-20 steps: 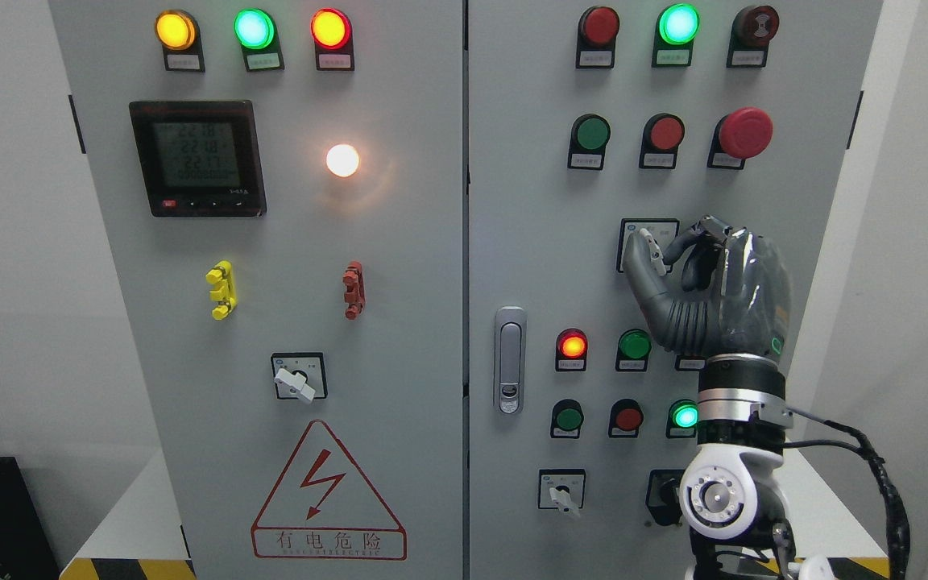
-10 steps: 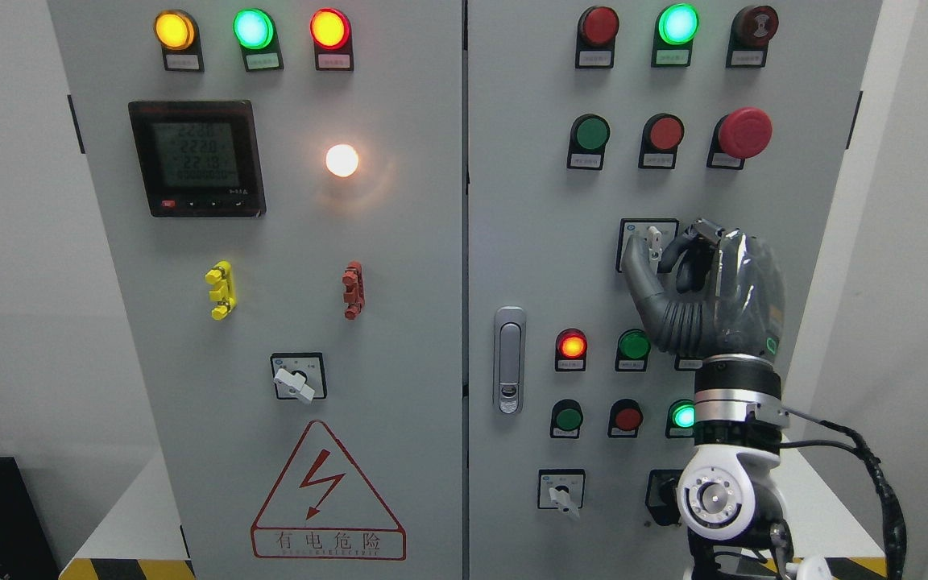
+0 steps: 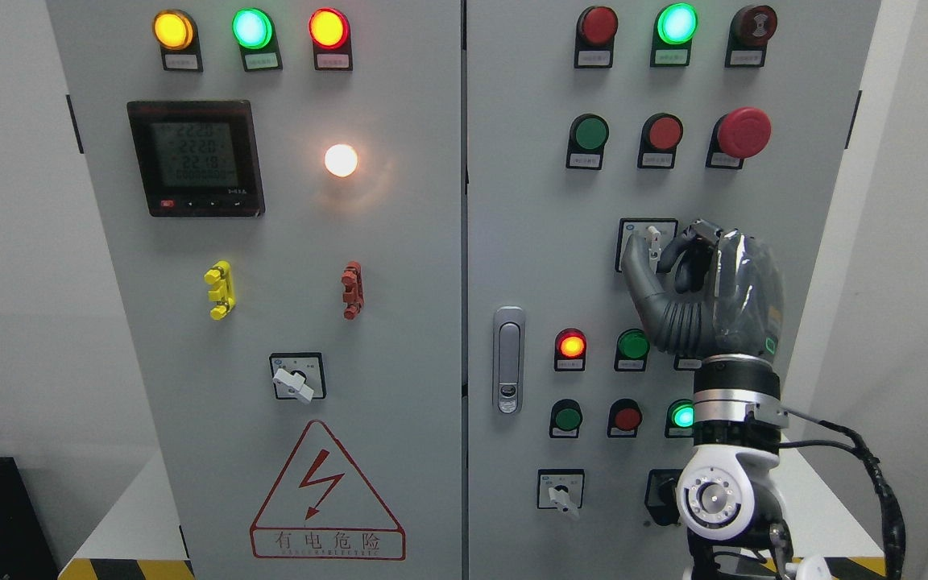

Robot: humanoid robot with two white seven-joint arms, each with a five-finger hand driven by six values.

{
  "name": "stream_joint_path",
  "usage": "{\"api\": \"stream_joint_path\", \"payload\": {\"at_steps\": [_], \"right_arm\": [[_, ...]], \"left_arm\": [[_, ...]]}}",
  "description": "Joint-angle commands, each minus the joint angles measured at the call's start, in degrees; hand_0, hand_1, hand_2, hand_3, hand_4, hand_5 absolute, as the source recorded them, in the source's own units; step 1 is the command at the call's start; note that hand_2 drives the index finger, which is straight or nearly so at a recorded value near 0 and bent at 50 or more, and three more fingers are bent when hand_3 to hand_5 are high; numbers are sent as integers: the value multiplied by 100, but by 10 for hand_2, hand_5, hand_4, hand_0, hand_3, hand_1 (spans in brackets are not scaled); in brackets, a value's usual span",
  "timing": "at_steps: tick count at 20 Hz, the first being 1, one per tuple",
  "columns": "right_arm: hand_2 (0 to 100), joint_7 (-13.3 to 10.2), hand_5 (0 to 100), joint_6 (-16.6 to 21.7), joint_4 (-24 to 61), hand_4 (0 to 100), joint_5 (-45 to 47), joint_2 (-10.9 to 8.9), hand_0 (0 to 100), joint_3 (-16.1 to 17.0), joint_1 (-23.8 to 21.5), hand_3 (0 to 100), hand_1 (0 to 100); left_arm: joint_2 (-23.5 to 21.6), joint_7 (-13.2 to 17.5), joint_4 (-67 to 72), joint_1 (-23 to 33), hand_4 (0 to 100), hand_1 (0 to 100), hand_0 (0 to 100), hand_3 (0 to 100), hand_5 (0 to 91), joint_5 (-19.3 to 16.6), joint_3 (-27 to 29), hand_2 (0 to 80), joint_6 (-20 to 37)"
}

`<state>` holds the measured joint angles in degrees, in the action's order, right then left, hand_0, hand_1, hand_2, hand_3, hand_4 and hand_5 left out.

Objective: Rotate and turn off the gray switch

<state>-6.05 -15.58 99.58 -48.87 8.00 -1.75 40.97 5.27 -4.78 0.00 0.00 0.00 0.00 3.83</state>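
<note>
The right robot hand point(image 3: 702, 282), at centre right of the frame, pinches the gray switch point(image 3: 654, 240) between thumb and curled fingers; the lever stands near vertical. The turn appears under way, completion unconfirmed. The warning triangle point(image 3: 327, 493) at lower centre reads "有电危险"; button labels are illegible.

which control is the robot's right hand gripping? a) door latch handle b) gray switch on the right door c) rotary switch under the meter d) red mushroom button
b: the right hand pinches the small gray switch with thumb and fingers on the right door, well below the red mushroom button and to the right of the latch handle.
</note>
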Motion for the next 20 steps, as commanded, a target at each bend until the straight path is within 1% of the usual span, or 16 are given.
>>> {"api": "stream_joint_path", "payload": {"at_steps": [1,10,15,18,20], "right_arm": [[736,-10,1000,28,26,1000,0,0,349,-19,7,1000,397],[733,-10,1000,55,149,1000,9,-17,328,-19,-63,1000,401],[735,-19,1000,81,281,1000,17,-61,329,-19,-186,1000,397],[735,-28,1000,326,447,1000,158,-61,335,-10,-309,1000,383],[736,-36,1000,424,535,1000,158,-79,336,-10,-388,1000,378]], "left_arm": [[0,21,-149,-53,0,389,120,0,0,114,44,0,4],[0,21,-149,-53,0,389,120,0,0,114,44,0,-5],[0,21,-149,-53,0,389,120,0,0,114,44,0,4],[0,21,-149,-53,0,389,120,0,0,114,44,0,3],[0,21,-149,-53,0,389,120,0,0,114,44,0,-5]]}}
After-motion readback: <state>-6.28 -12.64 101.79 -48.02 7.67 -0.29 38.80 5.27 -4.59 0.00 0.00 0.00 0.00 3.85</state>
